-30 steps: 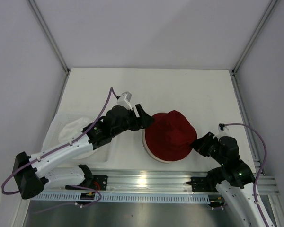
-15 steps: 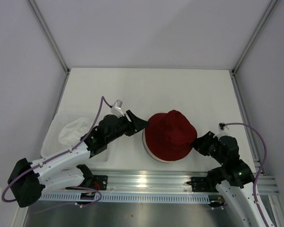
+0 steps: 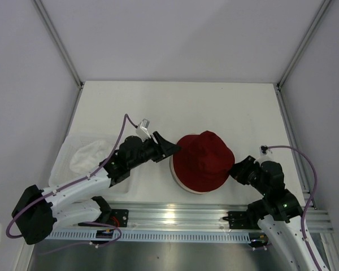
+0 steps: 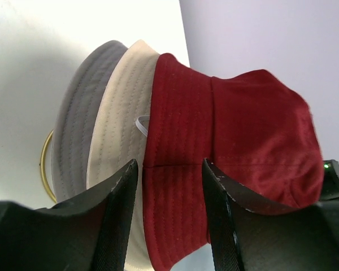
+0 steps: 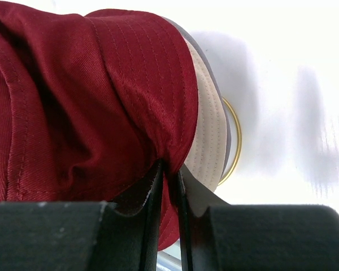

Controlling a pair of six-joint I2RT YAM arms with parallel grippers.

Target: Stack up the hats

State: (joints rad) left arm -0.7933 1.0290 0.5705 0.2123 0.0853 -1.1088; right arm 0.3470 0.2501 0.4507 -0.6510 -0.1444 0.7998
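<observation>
Since a second ago, we see the left gripper (image 3: 170,148) has drawn back from the left brim of the dark red hat (image 3: 203,161), which it was then touching. Compared with half a second ago it has edged slightly closer again, and its wrist has turned. It now sits just beside the brim without contact. Its jaws are spread with nothing between them, and in the left wrist view the left gripper (image 4: 169,169) frames the hats from a short way off.

We find the right gripper (image 3: 235,171) unchanged at the right brim, and in the right wrist view its jaws (image 5: 168,168) pinch a fold of the red cloth. The dark red hat has not shifted. It sits on the beige hat (image 4: 121,113) near the worktop's near edge, right of centre, with a thin yellow ring (image 5: 237,141) showing beneath. The white hat (image 3: 87,155) lies as before in the clear tray (image 3: 59,164) at the left edge, towards the near-left corner.
</observation>
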